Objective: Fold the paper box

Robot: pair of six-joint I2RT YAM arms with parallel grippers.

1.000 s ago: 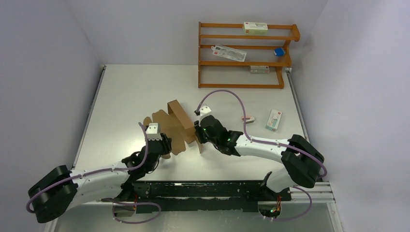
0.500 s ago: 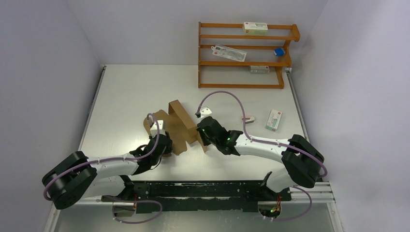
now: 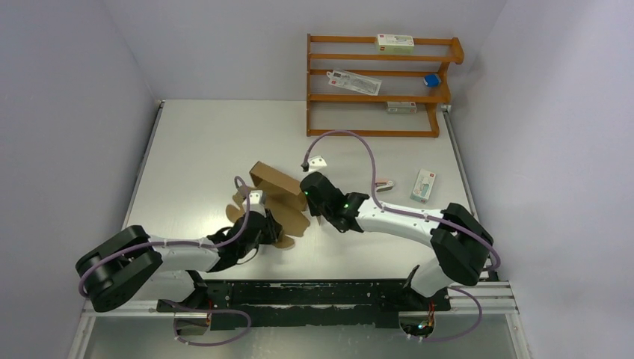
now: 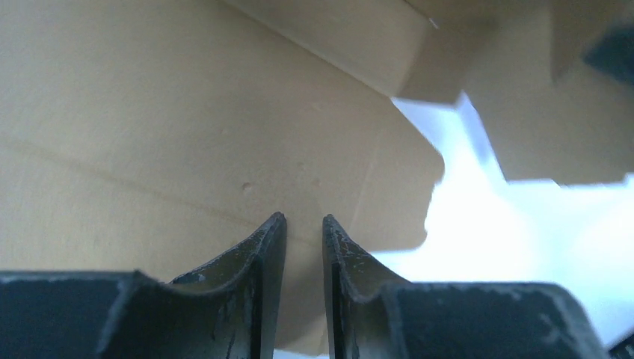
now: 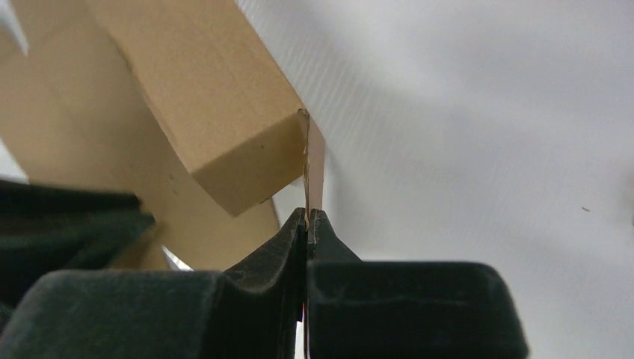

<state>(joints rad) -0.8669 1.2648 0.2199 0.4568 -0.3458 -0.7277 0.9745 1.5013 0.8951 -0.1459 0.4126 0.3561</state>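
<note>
Partly formed paper box point(image 3: 275, 196), top view. The plain brown carton is lying just off the middle of the surface point(image 3: 202, 142), toward 8 o'clock. One long panel is standing up as a closed sleeve, and notched flaps are spreading flat beneath it.

The right hand point(image 5: 306, 213) is reaching in at the box's 3 o'clock end. Its fingers are pressing fully together on a thin flap edge beside the sleeve's corner.

The left hand point(image 4: 303, 221) is working at the box's 7 o'clock side, facing a broad scored panel. Its fingers are sitting almost together with only a narrow slit between them. Whether any cardboard is passing through that slit cannot be told.

Handling, as judged: the sheet is looking light and thin. It is probably stiff across the panels but is bending readily along the score lines. The unprinted surface is likely offering fair grip, yet a hard pinch is risking a crease or a torn notch. The better holds are probably flap edges close to a score, with the other hand bracing the sleeve so the light carton is not sliding.
</note>
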